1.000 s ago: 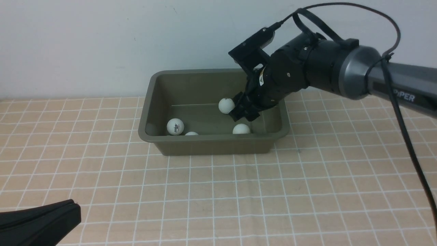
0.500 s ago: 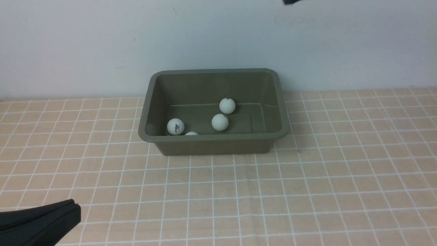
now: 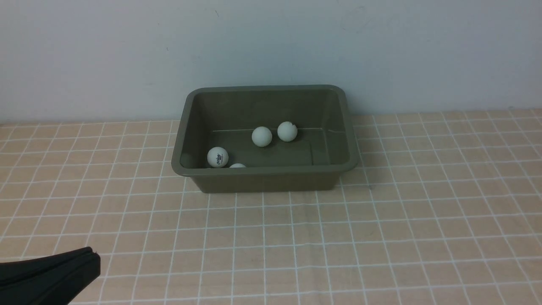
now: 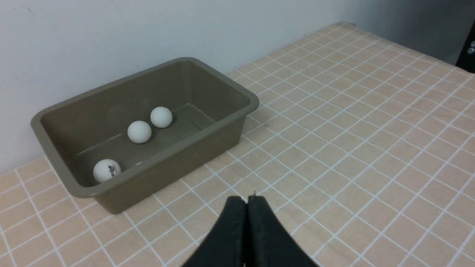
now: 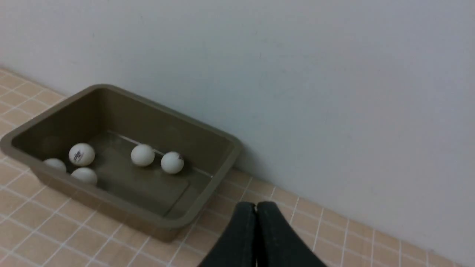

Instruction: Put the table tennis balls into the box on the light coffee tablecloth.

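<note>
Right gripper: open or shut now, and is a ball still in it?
Shut and empty: in its wrist view the right gripper shows fingers pressed together with nothing between, clear of the box.

R arm gone from over the box, claw shut; one ball rolled leftward inside.

Olive box; white balls; peach-tan white-gridded tablecloth
</note>
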Available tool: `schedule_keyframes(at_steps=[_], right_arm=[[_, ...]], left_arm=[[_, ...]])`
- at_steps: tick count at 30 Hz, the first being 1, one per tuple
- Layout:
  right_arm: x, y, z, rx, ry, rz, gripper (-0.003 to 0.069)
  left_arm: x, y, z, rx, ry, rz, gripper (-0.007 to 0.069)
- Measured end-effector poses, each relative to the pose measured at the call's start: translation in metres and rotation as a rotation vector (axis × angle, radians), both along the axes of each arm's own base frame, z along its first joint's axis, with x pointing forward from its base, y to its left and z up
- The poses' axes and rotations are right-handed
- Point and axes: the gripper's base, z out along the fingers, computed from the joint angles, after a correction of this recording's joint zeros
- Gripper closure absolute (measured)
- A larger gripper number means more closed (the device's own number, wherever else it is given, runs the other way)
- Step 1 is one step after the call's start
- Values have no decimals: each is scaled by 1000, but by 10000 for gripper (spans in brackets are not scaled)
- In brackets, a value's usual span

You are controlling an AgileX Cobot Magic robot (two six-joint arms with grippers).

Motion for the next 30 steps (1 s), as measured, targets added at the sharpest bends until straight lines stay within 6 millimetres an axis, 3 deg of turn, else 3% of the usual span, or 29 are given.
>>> schedule_keyframes(at_steps=[7, 9, 12, 17, 22, 30], right_arm=[[-47, -27, -65, 74, -12, -8, 676], [-53, -31, -72, 82, -24, -10, 676], [-57, -33, -77, 82, -27, -14, 676], [-57, -35, -80, 67, -14, -26, 676], [-56, -35, -84, 53, -4, -29, 676], [-53, -34, -102, 16, 34, -31, 676]], left_arm=[[0, 0, 0, 1, -3, 2, 693], [-1, 1, 2, 2, -30, 16, 693], [-9, 4, 7, -2, -123, 58, 693], [-43, 8, 12, -9, -301, 120, 693], [-65, 13, 5, -61, -321, 204, 693], [-60, 20, -12, -83, -173, 293, 693]])
